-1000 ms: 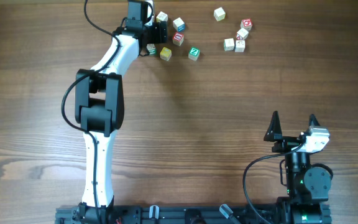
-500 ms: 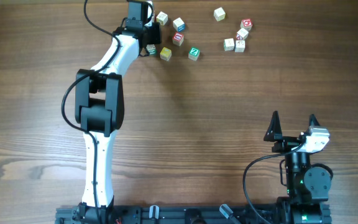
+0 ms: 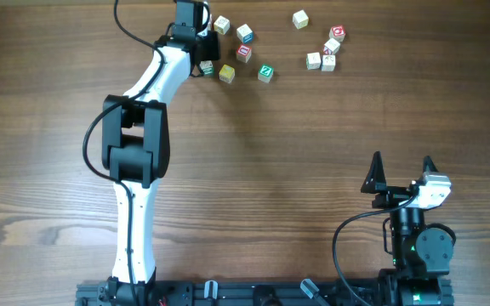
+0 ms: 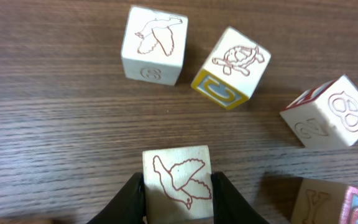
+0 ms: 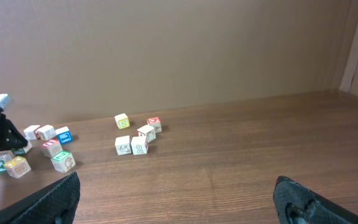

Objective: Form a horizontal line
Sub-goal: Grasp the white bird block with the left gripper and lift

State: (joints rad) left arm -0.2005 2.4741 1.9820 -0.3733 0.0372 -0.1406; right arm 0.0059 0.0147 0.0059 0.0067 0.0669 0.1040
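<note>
My left gripper (image 4: 178,202) is shut on a pale wooden cube (image 4: 178,177) with a red bird outline, its black fingers (image 4: 131,200) pressed on both sides; the cube rests on the table. In the overhead view this gripper (image 3: 214,44) is at the far left-centre and hides the cube. Loose cubes lie round it: a bird cube (image 4: 154,43), a turtle cube with a yellow face (image 4: 232,59) and a number cube (image 4: 329,112). No horizontal line of cubes shows. My right gripper (image 3: 401,163) stands open near the front right, nothing between its fingertips (image 5: 61,194).
Several more cubes (image 3: 328,49) sit in a loose cluster at the far right, one apart (image 3: 300,19). A green-faced cube (image 3: 265,73) and a yellowish one (image 3: 226,73) lie just in front of the left gripper. The brown wall (image 5: 179,50) rises behind the table.
The left gripper's jaws have closed in on the bird cube. The arms and the loose cubes have not shifted.
</note>
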